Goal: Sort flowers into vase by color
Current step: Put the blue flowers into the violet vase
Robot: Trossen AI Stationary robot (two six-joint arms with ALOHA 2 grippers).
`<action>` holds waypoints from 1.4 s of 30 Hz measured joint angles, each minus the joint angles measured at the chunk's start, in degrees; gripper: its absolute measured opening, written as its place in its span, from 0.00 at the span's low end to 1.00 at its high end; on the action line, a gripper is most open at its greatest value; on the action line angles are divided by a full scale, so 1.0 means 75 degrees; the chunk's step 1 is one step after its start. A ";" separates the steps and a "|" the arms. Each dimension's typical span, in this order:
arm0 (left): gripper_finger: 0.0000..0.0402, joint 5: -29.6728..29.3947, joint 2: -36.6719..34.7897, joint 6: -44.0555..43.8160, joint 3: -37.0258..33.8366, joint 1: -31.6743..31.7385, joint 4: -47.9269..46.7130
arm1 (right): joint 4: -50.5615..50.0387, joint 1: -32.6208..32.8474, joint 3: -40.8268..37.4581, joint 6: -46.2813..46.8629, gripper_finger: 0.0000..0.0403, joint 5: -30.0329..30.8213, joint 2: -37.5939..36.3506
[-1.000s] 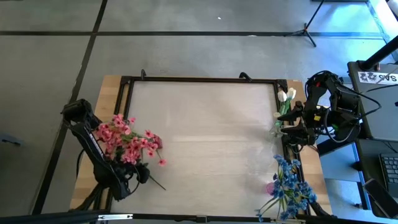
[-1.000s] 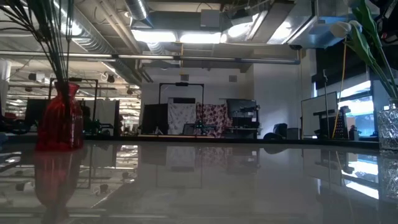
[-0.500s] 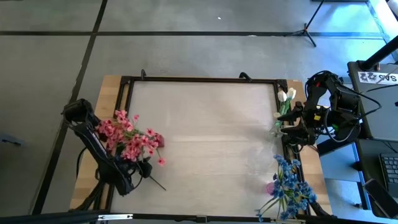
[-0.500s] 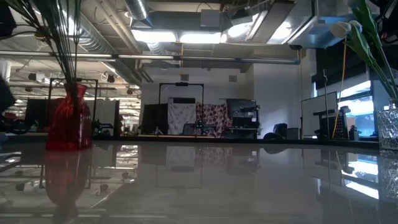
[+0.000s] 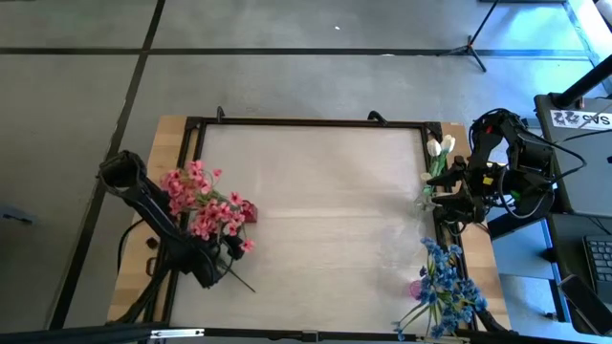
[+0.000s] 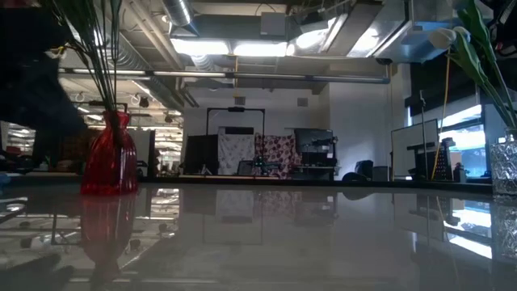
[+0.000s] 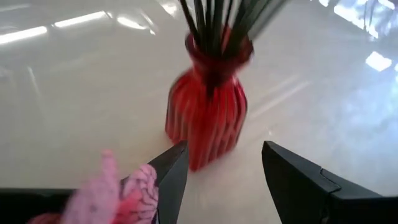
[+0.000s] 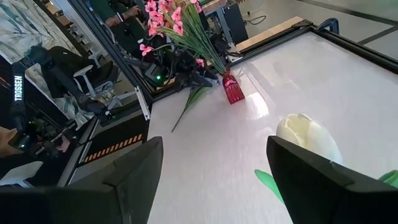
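A red ribbed vase (image 7: 208, 121) stands upright by its base on the white table, at the left in the low view (image 6: 109, 158). It holds the pink flowers (image 5: 203, 203) on dark stems. My left gripper (image 7: 224, 149) is open just short of the vase, its fingers reaching to either side of the lower part. A blurred pink bloom (image 7: 121, 196) shows beside one finger. My right gripper (image 8: 217, 162) waits open at the table's right edge (image 5: 454, 196), beside the white buds (image 8: 309, 138) in a clear vase (image 6: 505, 166). My left gripper comes at the red vase slanting down from the table's near left. One fingertip (image 7: 179, 155) lies against the vase's lower wall (image 7: 189, 146), near its base. The other finger (image 7: 280, 165) stands clear of the wall. The vase stays upright with its base on the table.
Blue flowers (image 5: 445, 287) stand at the near right corner. A green stem (image 5: 244, 280) lies on the table by my left gripper. A dark frame (image 5: 306, 122) runs round the table. The table's middle (image 5: 325, 210) holds nothing.
My left arm has swung toward the table's far edge, turning. The red vase with the pink flowers has slid along the table toward the right, staying upright.
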 joint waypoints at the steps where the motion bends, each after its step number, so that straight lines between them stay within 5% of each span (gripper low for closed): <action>1: 0.50 -0.0087 0.0000 -0.0002 0.0000 0.0095 -0.0001 | 0.0000 0.0002 0.0000 0.0000 0.71 0.0000 0.0000; 8: 0.50 0.0930 0.0000 0.0070 0.0133 0.0480 0.0011 | 0.0020 0.0003 0.0000 0.0196 0.71 -0.0078 0.0000; 14: 0.50 0.2289 -0.0015 0.0950 0.0750 0.0076 -0.0171 | 0.0017 0.0001 0.0000 0.0234 0.71 -0.0460 0.0003; 22: 0.50 0.3115 -0.0020 0.1432 0.1889 -0.0605 -0.0353 | -0.0070 0.0000 0.0000 0.0209 0.71 -0.0460 0.0003; 27: 0.50 0.4735 -0.0020 0.1712 0.2479 -0.1105 -0.0303 | -0.0126 0.0001 0.0000 0.0204 0.71 -0.0460 0.0003; 32: 0.50 0.5606 -0.0023 0.0247 0.2410 -0.1878 0.0547 | -0.0201 0.0000 0.0000 0.0201 0.71 -0.0460 0.0003; 38: 0.50 0.5123 -0.0023 -0.2324 0.1765 -0.2500 0.0794 | -0.0212 0.0002 0.0000 0.0144 0.71 -0.0460 0.0003; 42: 0.50 0.5084 -0.0029 -0.2894 0.1473 -0.2185 0.0789 | -0.0211 0.0002 0.0000 0.0143 0.71 -0.0460 0.0003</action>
